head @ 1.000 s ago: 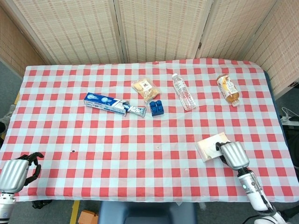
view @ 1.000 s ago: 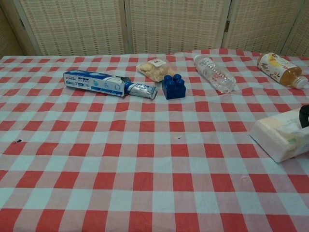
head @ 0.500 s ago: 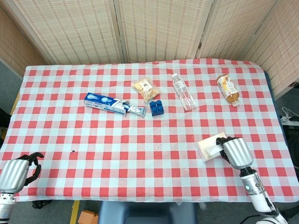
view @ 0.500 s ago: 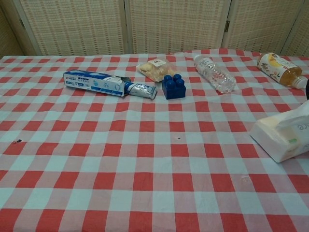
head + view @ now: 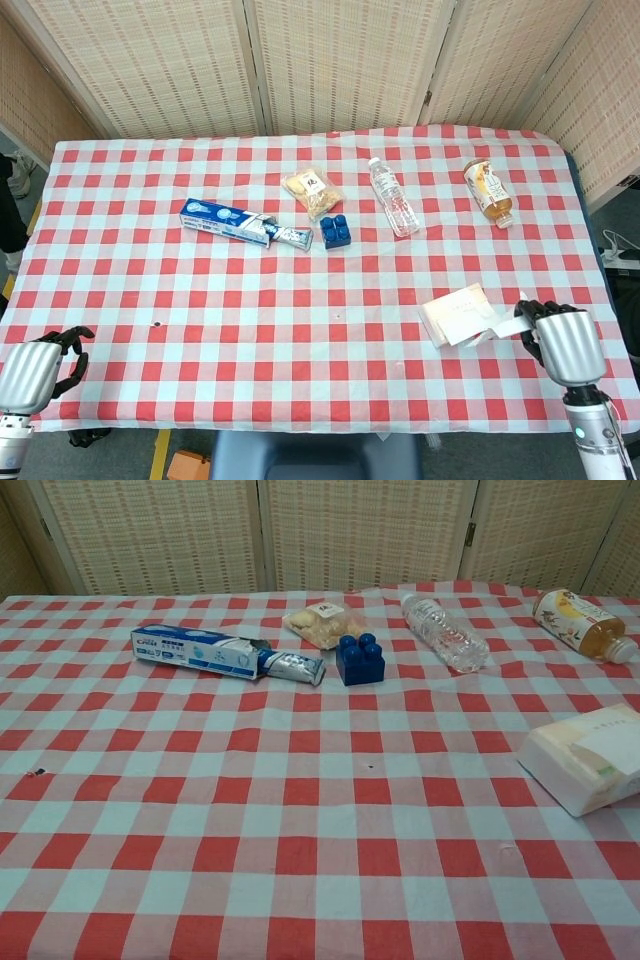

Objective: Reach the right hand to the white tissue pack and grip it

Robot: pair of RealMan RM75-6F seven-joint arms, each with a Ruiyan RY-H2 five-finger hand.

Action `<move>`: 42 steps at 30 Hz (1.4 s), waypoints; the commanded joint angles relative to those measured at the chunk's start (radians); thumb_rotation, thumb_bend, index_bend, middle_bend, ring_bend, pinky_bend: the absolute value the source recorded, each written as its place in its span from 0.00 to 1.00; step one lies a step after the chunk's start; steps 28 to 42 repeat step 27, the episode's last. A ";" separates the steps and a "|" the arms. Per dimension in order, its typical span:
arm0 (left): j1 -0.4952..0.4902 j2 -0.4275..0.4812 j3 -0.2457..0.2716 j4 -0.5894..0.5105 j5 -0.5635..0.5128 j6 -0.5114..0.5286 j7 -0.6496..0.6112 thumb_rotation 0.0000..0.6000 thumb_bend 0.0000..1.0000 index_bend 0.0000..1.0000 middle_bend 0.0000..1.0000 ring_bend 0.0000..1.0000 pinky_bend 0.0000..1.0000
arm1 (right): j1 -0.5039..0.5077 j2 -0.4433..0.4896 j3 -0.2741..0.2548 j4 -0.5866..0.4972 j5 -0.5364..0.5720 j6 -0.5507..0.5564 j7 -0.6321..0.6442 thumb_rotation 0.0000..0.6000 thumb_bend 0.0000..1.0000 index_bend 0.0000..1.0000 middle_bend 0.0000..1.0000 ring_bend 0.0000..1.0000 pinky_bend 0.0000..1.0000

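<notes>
The white tissue pack (image 5: 453,311) lies flat on the checked cloth near the table's right front; the chest view shows it at the right edge (image 5: 588,757). My right hand (image 5: 562,343) hangs to the right of the pack, off it, with its dark fingers (image 5: 533,309) curled in. A white tissue sheet (image 5: 503,326) stretches from the pack's near right corner to those fingers, which seem to pinch its end. The chest view does not show this hand. My left hand (image 5: 32,369) sits by the front left table corner, fingers curled, holding nothing.
A toothpaste box (image 5: 240,225), snack bag (image 5: 311,191), blue brick (image 5: 335,231) and clear water bottle (image 5: 393,197) lie across the table's middle back. A tea bottle (image 5: 488,192) lies at the back right. The table's right edge (image 5: 606,290) runs close to my right hand.
My right hand has come off the tissue pack and moved up and a little to the right, drawing a white sheet out of the pack. The pack itself stays put. The left hand is unchanged.
</notes>
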 commanded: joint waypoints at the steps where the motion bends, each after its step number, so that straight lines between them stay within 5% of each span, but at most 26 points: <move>1: -0.002 0.000 0.001 0.000 -0.001 -0.005 0.001 1.00 0.49 0.41 0.55 0.52 0.69 | -0.018 -0.004 -0.009 0.014 0.027 -0.012 0.016 1.00 0.54 0.78 0.68 0.69 0.83; 6: -0.003 0.000 -0.002 0.004 -0.004 -0.005 -0.006 1.00 0.49 0.41 0.55 0.53 0.69 | -0.018 -0.013 0.008 0.013 0.063 -0.040 0.026 1.00 0.54 0.77 0.68 0.69 0.83; 10: 0.000 0.000 -0.002 0.006 -0.002 0.001 -0.012 1.00 0.49 0.41 0.55 0.52 0.69 | -0.026 -0.005 0.002 -0.007 0.064 -0.050 0.051 1.00 0.51 0.61 0.68 0.66 0.83; 16: -0.002 0.001 0.002 0.006 0.003 -0.003 -0.008 1.00 0.49 0.41 0.55 0.52 0.69 | -0.041 0.011 -0.009 -0.037 0.056 -0.052 0.035 1.00 0.14 0.34 0.56 0.58 0.77; 19: -0.003 -0.001 0.001 0.009 0.001 -0.005 -0.007 1.00 0.49 0.41 0.55 0.52 0.69 | -0.045 0.013 -0.013 -0.046 0.051 -0.054 0.029 1.00 0.07 0.27 0.50 0.54 0.74; 27: -0.004 -0.003 0.001 0.009 -0.003 -0.010 -0.004 1.00 0.49 0.41 0.55 0.52 0.69 | -0.052 0.017 -0.014 -0.056 0.041 -0.061 0.024 1.00 0.05 0.18 0.41 0.43 0.66; 42: -0.004 -0.003 0.001 0.009 -0.003 -0.010 -0.004 1.00 0.49 0.41 0.55 0.52 0.69 | -0.052 0.017 -0.014 -0.056 0.041 -0.061 0.024 1.00 0.05 0.18 0.41 0.43 0.66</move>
